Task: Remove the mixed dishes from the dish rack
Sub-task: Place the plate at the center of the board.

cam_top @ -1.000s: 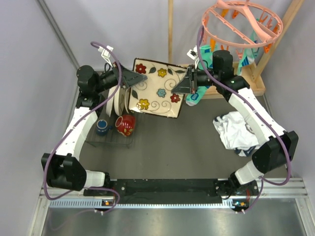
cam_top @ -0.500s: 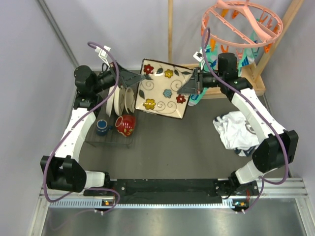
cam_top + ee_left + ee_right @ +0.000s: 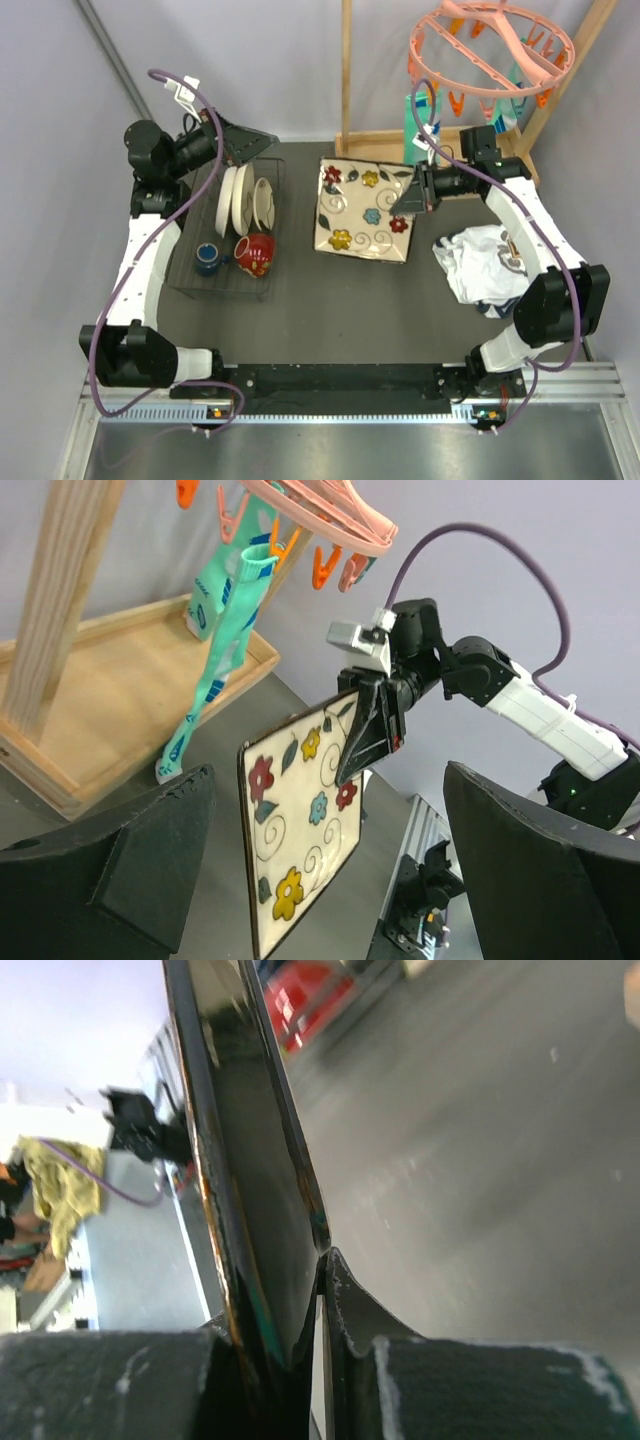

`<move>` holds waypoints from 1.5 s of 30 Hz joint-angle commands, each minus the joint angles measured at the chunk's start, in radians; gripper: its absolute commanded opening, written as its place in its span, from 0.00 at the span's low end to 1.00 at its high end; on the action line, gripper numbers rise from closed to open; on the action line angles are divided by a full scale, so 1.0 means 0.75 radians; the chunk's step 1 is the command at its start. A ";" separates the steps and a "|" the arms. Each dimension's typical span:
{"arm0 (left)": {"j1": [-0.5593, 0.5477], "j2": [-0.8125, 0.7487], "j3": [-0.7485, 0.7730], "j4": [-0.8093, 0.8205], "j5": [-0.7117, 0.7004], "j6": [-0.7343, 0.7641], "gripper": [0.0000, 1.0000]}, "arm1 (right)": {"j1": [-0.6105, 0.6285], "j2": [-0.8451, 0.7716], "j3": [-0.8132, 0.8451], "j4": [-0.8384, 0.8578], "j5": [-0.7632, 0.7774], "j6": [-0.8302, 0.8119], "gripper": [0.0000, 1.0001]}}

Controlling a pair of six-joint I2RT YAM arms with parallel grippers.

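Cream floral plate [image 3: 362, 208] gripped by right end effector [image 3: 407, 202]; left end effector [image 3: 257, 144] wide open.

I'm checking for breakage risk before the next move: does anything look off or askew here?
The square floral plate is tilted, pinched by one edge only in the right gripper. The left gripper is open and clear of it. A crumpled white cloth lies on the mat just to the plate's right.

Bright, even light, soft shadows, top view sharp — right wrist view blurred
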 commanded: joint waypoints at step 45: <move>0.025 -0.004 -0.085 0.075 0.032 0.003 0.99 | -0.217 0.748 0.074 -0.456 -0.204 -0.726 0.00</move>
